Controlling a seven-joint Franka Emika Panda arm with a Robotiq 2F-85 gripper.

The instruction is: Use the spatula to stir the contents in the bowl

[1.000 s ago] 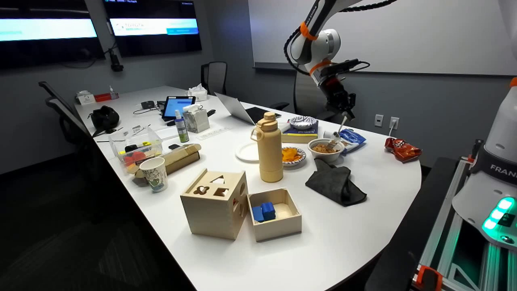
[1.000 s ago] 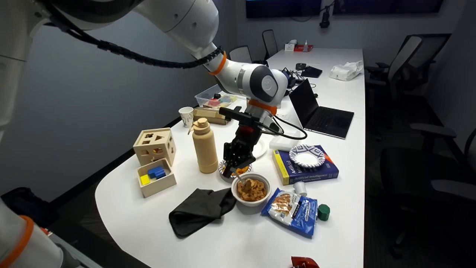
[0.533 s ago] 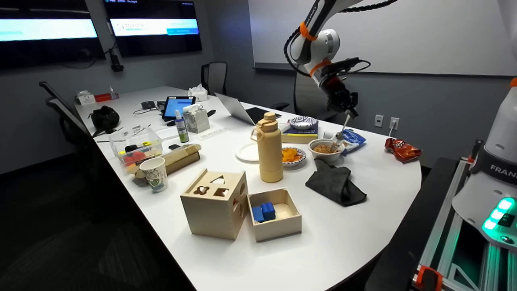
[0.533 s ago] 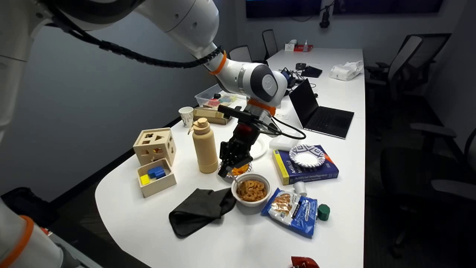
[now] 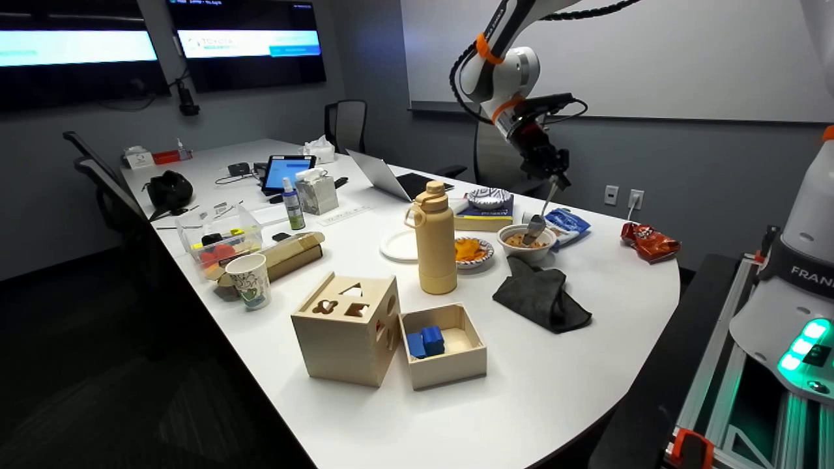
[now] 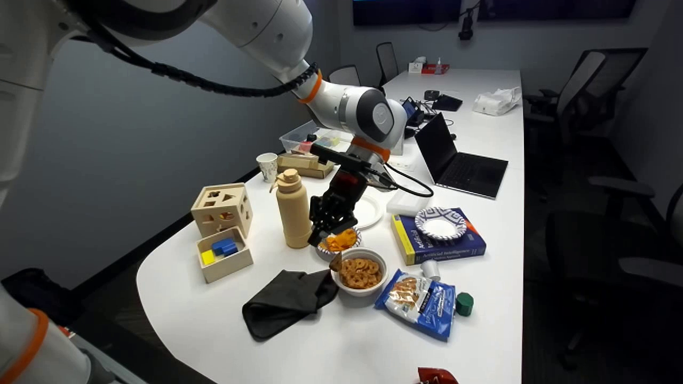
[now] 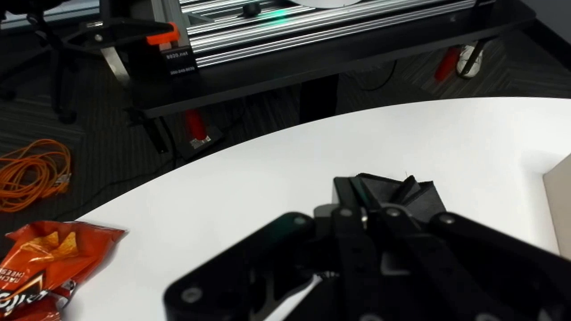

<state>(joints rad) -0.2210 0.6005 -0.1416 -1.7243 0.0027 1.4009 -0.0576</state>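
The bowl (image 6: 358, 291) is pale and round and stands on the table with brown ring-shaped contents (image 6: 362, 274); it also shows in an exterior view (image 5: 525, 255). My gripper (image 5: 558, 182) is shut on the upper handle of the spatula (image 5: 535, 227), a shiny spoon-like utensil held tilted. Its head is at the bowl's rim, over the contents in one exterior picture and at the near-left rim in another (image 6: 336, 262). I cannot tell whether it touches the food. In the wrist view the fingertips (image 7: 346, 189) are together; the spatula is mostly hidden and the bowl is out of view.
A dish with orange contents (image 6: 341, 241) and a tan bottle (image 5: 436, 241) stand beside the bowl. A black cloth (image 6: 288, 304) and a blue snack bag (image 6: 419, 304) lie close by. A thick book (image 6: 437, 250) and a red bag (image 5: 650, 242) are farther off.
My gripper has risen slightly and turned a little. The spatula's head has come out of the contents to the rim and turned, so more of it shows.
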